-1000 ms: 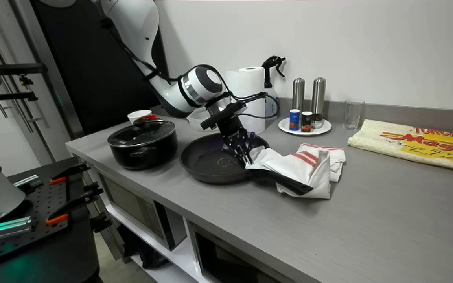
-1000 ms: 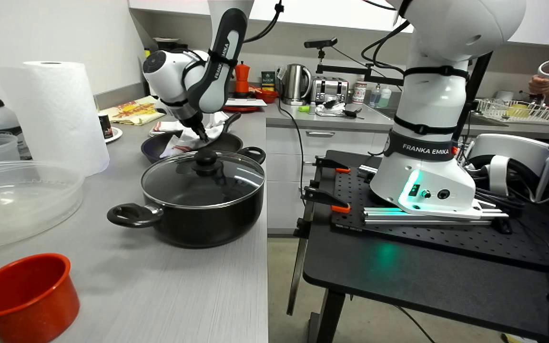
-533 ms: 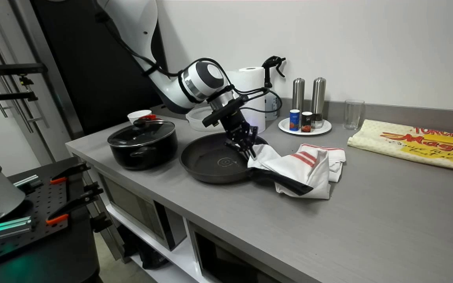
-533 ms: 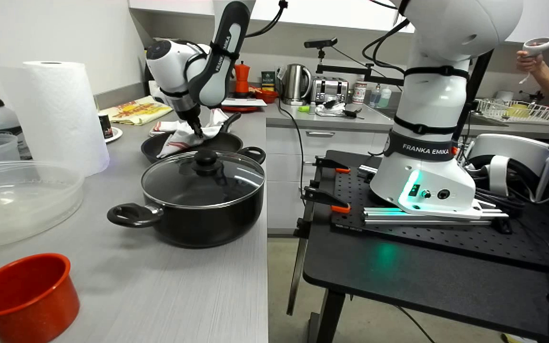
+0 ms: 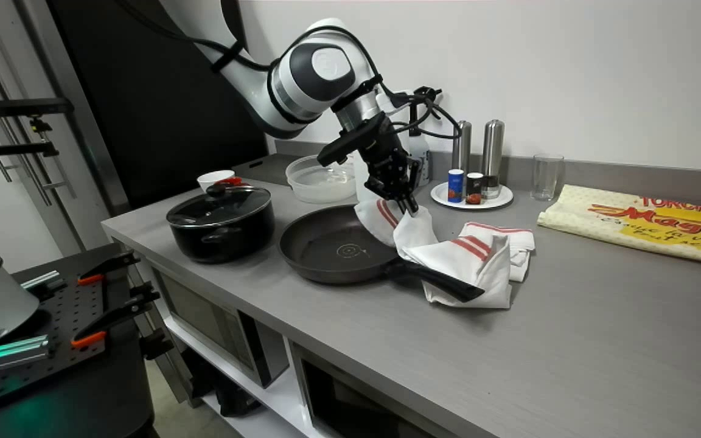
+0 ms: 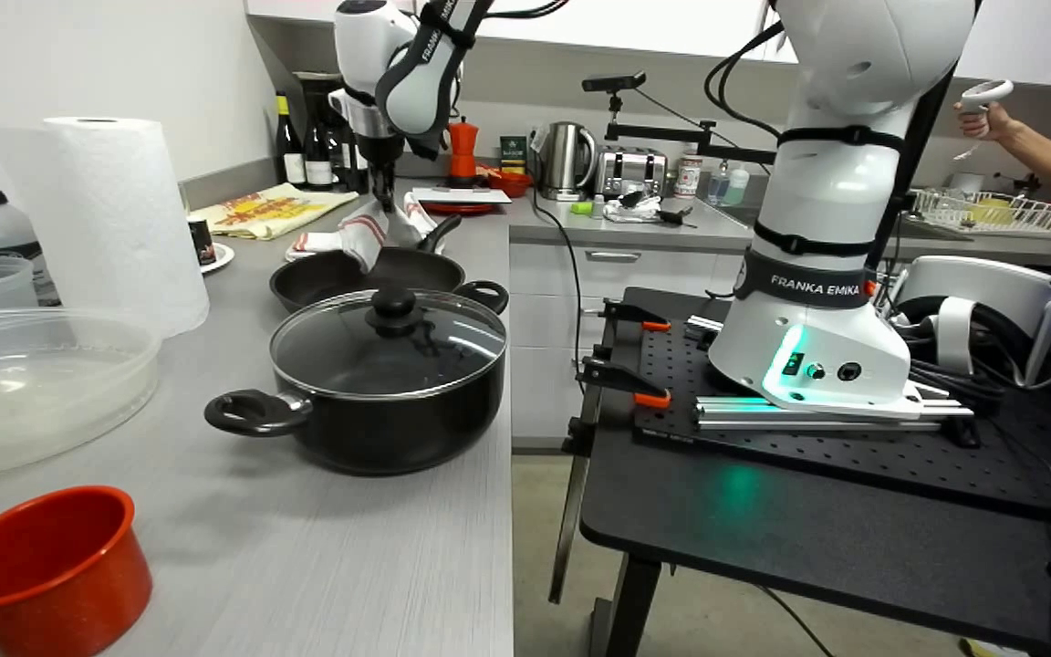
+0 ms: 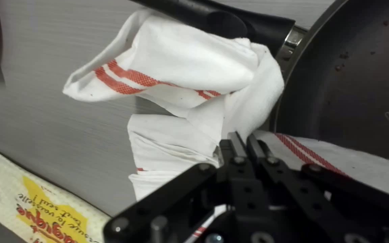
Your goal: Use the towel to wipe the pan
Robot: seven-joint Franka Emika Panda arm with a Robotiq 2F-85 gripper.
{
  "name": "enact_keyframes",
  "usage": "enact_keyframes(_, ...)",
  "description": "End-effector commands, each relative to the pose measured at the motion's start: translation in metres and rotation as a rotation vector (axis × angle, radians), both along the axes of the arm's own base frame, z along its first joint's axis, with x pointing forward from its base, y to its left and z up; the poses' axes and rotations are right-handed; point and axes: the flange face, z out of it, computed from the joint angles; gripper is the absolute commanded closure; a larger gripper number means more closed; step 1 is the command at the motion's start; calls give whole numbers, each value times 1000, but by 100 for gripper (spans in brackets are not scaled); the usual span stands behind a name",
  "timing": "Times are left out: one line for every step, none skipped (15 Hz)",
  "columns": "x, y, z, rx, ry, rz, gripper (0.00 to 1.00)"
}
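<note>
the end effector (image 5: pixel 410 209) pinches the rumpled, red-striped cloth towel (image 5: pixel 449 257), partly over the round black pan (image 5: pixel 329 249).

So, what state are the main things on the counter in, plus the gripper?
Striped towel: crumpled, partly raised
Gripper: closed on the striped towel
Black pan: uncovered, specks inside
Black pot: glass lid on
Red container: upright, uncovered
Drinking glass: upright
Yellow cloth: lying flat
Paper roll: upright

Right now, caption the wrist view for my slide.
The gripper pinches the red-striped towel, part of it hanging over the pan, which has small specks inside.
</note>
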Motion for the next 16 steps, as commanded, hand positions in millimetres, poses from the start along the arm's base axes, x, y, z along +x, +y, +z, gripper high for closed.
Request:
enact_keyframes(-9, -33, 25, 113, -94, -146, 99)
enact_keyframes(-10, -46, 28, 136, -120, -204, 99)
enact_keyframes(-11, -56, 31, 163, -145, -257, 99)
enact_keyframes(-13, -66, 30, 188, -169, -314, 99)
enact_keyframes(-14, -75, 30, 209, -193, -366, 99)
enact_keyframes(-16, -84, 29, 228, -215, -415, 99)
enact_keyframes(-18, -92, 27, 245, -237, -464, 99)
enact_keyframes(-21, -100, 24, 260, -258, -511, 99)
enact_keyframes(-24, -107, 21, 276, -280, -557, 99)
enact_keyframes(-28, -115, 16, 292, -300, -605, 99)
enact_keyframes(-32, -122, 11, 312, -320, -652, 99)
enact_keyframes(-36, -128, 6, 327, -340, -695, 99)
enact_keyframes(-40, -135, -2, 341, -351, -734, 99)
enact_keyframes(-44, -141, -8, 351, -366, -771, 99)
enact_keyframes(-49, -147, -15, 360, -379, -808, 99)
enact_keyframes(-53, -151, -21, 369, -390, -835, 99)
